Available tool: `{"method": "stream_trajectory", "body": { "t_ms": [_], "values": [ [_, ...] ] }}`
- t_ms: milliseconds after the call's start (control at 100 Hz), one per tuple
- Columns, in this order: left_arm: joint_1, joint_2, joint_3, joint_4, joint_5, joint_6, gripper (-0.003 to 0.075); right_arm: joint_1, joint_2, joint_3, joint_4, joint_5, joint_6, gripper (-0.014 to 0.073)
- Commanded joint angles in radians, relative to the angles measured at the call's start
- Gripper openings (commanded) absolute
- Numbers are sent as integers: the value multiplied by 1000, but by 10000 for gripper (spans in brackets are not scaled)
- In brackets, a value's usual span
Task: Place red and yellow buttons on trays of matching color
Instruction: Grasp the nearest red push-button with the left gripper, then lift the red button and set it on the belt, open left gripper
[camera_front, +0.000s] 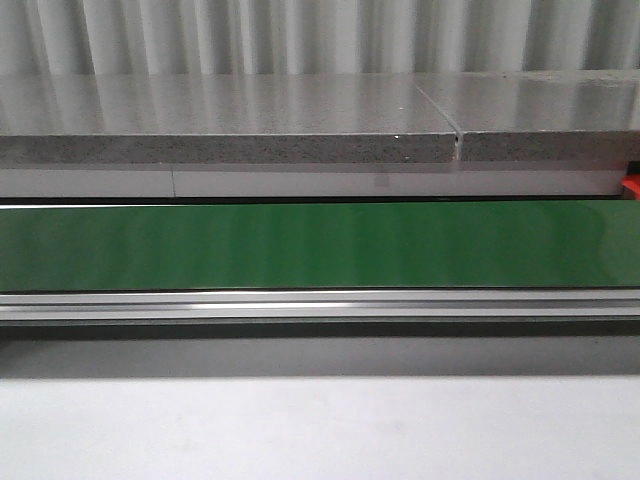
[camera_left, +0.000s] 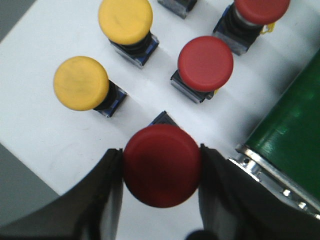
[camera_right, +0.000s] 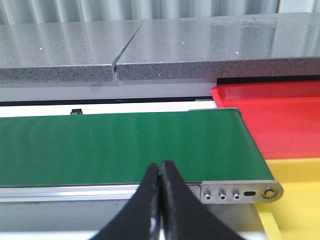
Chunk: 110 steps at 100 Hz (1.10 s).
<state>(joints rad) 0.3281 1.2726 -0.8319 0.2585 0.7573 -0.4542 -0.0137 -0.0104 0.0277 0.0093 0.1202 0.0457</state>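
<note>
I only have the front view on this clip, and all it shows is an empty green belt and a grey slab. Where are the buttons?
Observer: The left wrist view has them, standing on a white surface beside the belt's end: two yellow buttons and three red ones.
Operator: Is either arm holding one?
Observer: The left gripper has its fingers against both sides of the nearest red button.
Operator: And the right arm?
Observer: The right gripper is shut with nothing in it, hanging in front of the green belt.
Operator: Are the trays anywhere?
Observer: In the right wrist view, the red tray and the yellow tray sit side by side past the belt's end.
</note>
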Motion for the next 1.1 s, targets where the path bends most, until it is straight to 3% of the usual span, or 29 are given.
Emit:
{"method": "stream_trajectory", "body": {
  "t_ms": [0, 280, 680, 1030, 1090],
  "values": [
    [-6, -78, -62, 5, -9, 10, -21, -6, -9, -16, -9, -86, -3, -68],
    [-32, -85, -256, -240, 61, 282, -21, -6, -9, -16, -9, -86, -3, -68],
    [-223, 121, -350, -220, 77, 286, -21, -6, -9, -16, -9, -86, -3, -68],
    [-236, 259, -401, -205, 119, 288, -15, -6, -9, -16, -9, -86, -3, -68],
    [-236, 264, -408, -205, 127, 288, 39, -6, -9, -16, -9, -86, -3, -68]
  ]
}}
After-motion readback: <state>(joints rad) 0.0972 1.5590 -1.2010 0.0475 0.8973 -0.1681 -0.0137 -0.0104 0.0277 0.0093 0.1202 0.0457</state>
